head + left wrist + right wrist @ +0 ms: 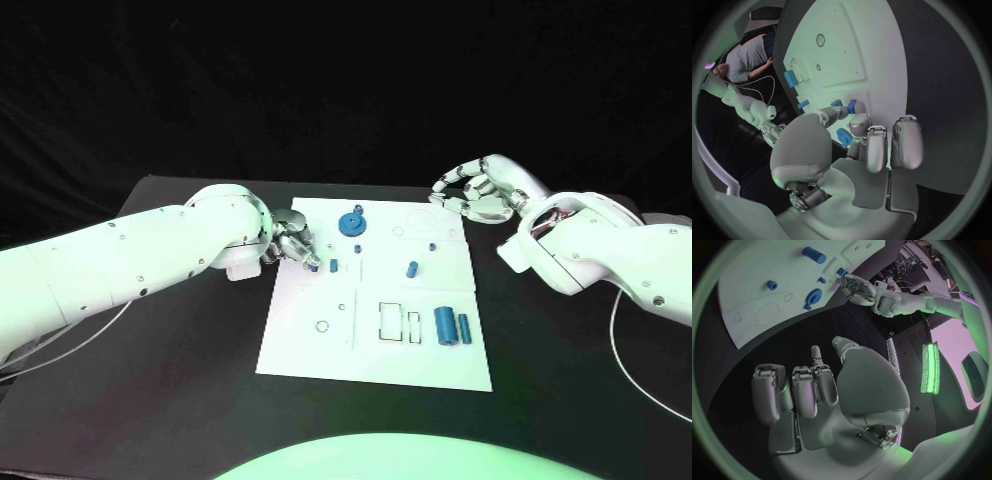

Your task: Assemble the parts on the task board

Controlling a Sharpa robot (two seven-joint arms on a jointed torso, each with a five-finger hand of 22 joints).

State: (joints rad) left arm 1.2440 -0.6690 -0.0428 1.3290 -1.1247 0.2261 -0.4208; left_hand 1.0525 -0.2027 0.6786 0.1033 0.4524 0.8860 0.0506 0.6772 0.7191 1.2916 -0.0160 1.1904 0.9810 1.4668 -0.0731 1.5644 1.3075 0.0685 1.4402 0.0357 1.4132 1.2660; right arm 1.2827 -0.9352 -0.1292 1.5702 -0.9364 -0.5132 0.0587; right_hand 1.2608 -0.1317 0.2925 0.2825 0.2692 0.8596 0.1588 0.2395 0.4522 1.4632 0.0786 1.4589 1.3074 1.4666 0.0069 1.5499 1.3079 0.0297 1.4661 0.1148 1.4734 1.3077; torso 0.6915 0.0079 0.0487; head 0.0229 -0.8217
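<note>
From the head view, the left hand (289,245) rests fingers at a small blue plastic peg (316,267) on the white task board (375,340); whether it grips I cannot tell. The left wrist view shows fingertips (837,111) touching the peg: light, rigid, probably slippery, best pinched across its sides. In the right wrist view the right hand (817,390) curls shut, empty, off the board.

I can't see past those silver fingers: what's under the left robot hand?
The left robot hand hovers over the white task board's edge, beside small blue parts. Whatever its fingers cover stays hidden.
</note>
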